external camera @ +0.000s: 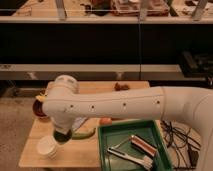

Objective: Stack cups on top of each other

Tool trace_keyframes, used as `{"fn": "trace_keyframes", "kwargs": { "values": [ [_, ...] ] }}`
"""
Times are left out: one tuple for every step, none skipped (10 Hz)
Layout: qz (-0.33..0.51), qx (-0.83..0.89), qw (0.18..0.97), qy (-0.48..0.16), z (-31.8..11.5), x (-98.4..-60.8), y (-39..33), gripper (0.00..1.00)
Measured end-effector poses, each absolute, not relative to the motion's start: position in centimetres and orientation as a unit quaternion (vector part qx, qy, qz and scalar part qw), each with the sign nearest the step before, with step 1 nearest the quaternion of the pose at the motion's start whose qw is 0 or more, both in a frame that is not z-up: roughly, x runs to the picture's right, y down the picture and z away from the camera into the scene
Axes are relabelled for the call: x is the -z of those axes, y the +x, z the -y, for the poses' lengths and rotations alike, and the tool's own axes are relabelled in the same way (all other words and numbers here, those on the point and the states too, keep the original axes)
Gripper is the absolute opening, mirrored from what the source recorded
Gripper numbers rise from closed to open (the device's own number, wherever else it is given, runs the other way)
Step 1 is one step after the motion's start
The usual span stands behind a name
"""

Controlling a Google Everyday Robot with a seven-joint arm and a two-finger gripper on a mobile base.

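Gripper [62, 136] raised over the near-left of the table [35, 156], hidden under the arm's [110, 105] wrist; cannot tell its state. Just beside it, left and lower, the white cup [47, 146] upright. Something green [85, 133] at its right, unclear whether a cup. Red bowl [40, 109] behind, green tray [131, 150] to the right. Risk, probably: clipping the white cup in a blind descent and tipping it.

**Single raised view over my arm**

One camera looks forward and down along my arm [125, 106] onto the counter [37, 150], fairly near; shelving [105, 20] fills the background. My hand [62, 136] sits lower left.
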State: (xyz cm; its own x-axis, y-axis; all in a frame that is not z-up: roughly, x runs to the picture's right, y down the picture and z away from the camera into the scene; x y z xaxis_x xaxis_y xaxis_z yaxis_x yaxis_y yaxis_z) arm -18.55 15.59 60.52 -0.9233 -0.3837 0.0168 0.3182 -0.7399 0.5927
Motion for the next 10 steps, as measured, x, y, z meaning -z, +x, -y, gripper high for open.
{"fn": "trace_keyframes", "kwargs": {
  "values": [
    [0.305,0.933,0.184,0.061,-15.2,-59.7,-19.6,0.0],
    [0.302,0.934,0.182,0.067,-15.0,-59.4,-20.1,0.0],
    [0.3,0.935,0.177,0.068,-14.9,-59.3,-20.8,0.0],
    [0.305,0.935,0.172,0.064,-15.3,-59.5,-21.8,0.0],
    [0.31,0.934,0.166,0.061,-15.9,-60.1,-23.1,0.0],
    [0.314,0.934,0.161,0.058,-16.6,-60.9,-24.0,0.0],
    [0.319,0.934,0.153,0.053,-17.8,-62.2,-25.7,0.0],
    [0.324,0.933,0.146,0.051,-18.6,-62.9,-27.1,0.0],
    [0.325,0.934,0.141,0.046,-19.0,-63.4,-27.7,0.0],
    [0.325,0.935,0.138,0.042,-19.2,-63.8,-28.0,0.0]
  ]
}}
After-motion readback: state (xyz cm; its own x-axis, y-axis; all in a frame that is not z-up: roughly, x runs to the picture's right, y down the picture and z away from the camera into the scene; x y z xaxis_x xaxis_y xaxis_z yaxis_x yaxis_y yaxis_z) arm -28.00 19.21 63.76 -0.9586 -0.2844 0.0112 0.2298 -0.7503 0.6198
